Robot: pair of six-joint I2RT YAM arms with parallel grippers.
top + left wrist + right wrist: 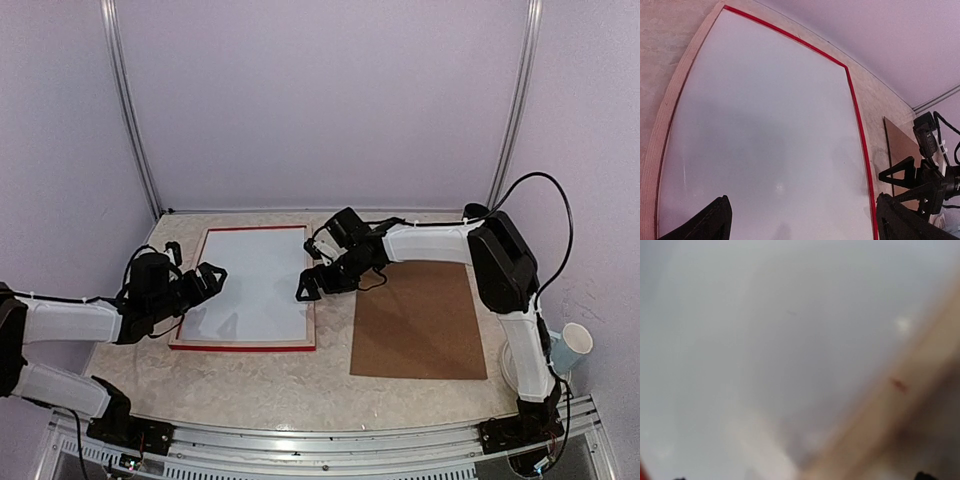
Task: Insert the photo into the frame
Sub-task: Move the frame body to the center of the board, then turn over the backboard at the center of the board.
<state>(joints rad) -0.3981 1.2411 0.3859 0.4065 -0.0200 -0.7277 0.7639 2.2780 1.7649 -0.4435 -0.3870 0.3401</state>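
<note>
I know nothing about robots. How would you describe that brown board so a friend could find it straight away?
Look at the right half of the pale table. The brown board lies flat there, to the right of the red-edged frame with a gap between them. It alone is plain brown; the frame holds a white surface.

Pale marbled tabletop (250, 385), red frame (243, 347) lying flat on it left of centre, plain white sheet (255, 285) filling the opening, brown hardboard panel (420, 320) flat beside the frame on the right, narrow gap between them
</note>
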